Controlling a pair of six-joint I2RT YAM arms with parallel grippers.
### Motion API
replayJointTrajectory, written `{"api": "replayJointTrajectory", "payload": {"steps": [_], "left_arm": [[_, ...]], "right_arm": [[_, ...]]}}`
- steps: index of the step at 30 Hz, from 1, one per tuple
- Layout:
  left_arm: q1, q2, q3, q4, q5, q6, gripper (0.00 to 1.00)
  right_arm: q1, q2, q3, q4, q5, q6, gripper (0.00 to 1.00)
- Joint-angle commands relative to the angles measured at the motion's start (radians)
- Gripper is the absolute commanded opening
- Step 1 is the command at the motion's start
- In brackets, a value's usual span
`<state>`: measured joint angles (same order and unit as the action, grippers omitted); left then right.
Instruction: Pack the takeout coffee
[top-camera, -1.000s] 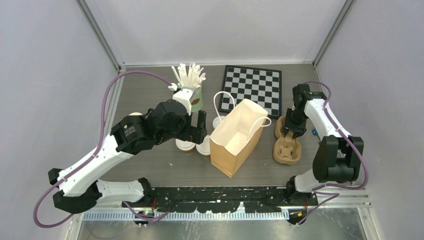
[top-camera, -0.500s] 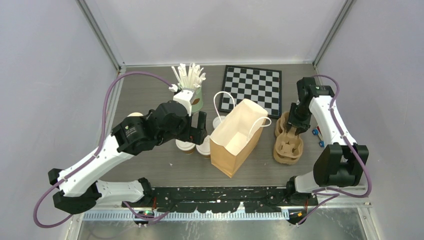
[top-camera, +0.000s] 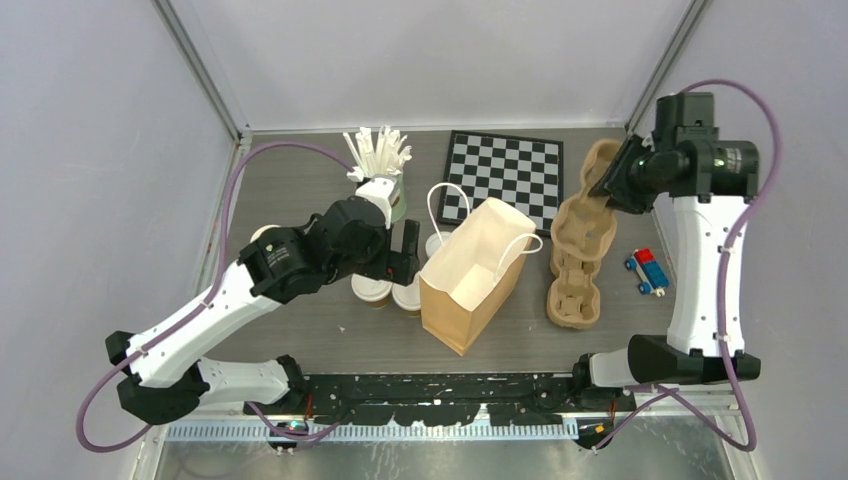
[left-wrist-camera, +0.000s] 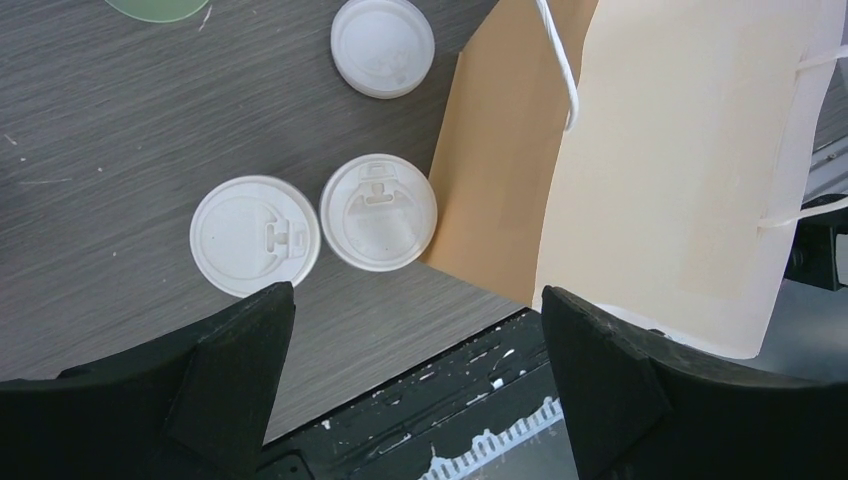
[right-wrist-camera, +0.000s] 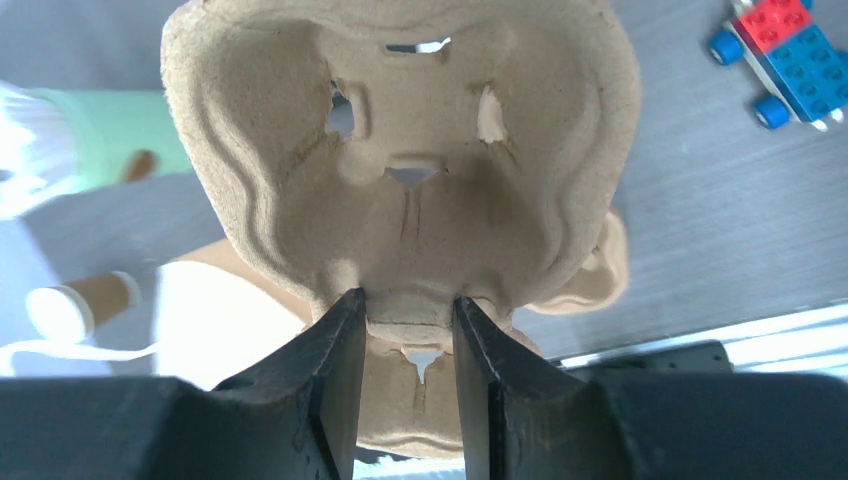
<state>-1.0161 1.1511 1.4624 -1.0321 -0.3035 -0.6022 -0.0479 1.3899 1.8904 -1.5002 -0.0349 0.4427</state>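
Two takeout coffee cups with white lids (top-camera: 371, 290) (top-camera: 408, 297) stand side by side left of the open brown paper bag (top-camera: 475, 275). From the left wrist, their lids (left-wrist-camera: 255, 235) (left-wrist-camera: 378, 211) lie just beyond my left gripper (left-wrist-camera: 415, 295), which hovers above them, open and empty. The bag (left-wrist-camera: 680, 150) is to its right. My right gripper (right-wrist-camera: 410, 310) is shut on the narrow middle of a brown pulp cup tray (right-wrist-camera: 400, 150), held in the air at the back right (top-camera: 590, 205). Another pulp tray (top-camera: 574, 295) lies on the table below.
A third white lid (top-camera: 436, 243) sits behind the cups by the bag. The mint-green can of white sticks (top-camera: 385, 180) and a chessboard (top-camera: 505, 175) stand at the back. A red and blue toy car (top-camera: 648, 271) lies right of the trays.
My right arm has risen and swung toward the back right, lifting one pulp tray off the other. The left arm has barely moved and stays open over the cups.
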Motion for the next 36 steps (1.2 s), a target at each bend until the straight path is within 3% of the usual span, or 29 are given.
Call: {"api": "replayJointTrajectory", "payload": {"steps": [1,4,9,15,24,25,32,36], "left_arm": [[0.030,0.001,-0.008,0.086,0.065,-0.016,0.95],[0.040,0.002,-0.029,0.127,0.119,-0.010,0.95],[0.042,0.011,-0.081,0.209,0.228,0.002,0.91],[0.042,0.032,-0.094,0.274,0.356,-0.001,0.81],[0.042,0.027,-0.176,0.467,0.552,-0.060,0.60],[0.042,0.024,-0.176,0.473,0.553,-0.060,0.61],[0.060,-0.072,-0.170,0.408,0.399,-0.075,0.87],[0.156,-0.117,-0.160,0.307,0.332,-0.128,0.90]], "right_arm": [[0.005,0.005,0.237,-0.090,-0.115,0.134,0.35],[0.021,0.017,0.321,-0.044,-0.157,0.239,0.35],[0.126,0.003,0.323,0.090,-0.132,0.398,0.35],[0.385,0.030,0.296,0.225,0.020,0.560,0.35],[0.532,0.042,0.233,0.221,0.143,0.637,0.35],[0.542,0.037,0.221,0.214,0.147,0.640,0.35],[0.616,0.006,0.144,0.175,0.163,0.657,0.34],[0.658,0.002,0.144,0.128,0.179,0.653,0.35]]}}
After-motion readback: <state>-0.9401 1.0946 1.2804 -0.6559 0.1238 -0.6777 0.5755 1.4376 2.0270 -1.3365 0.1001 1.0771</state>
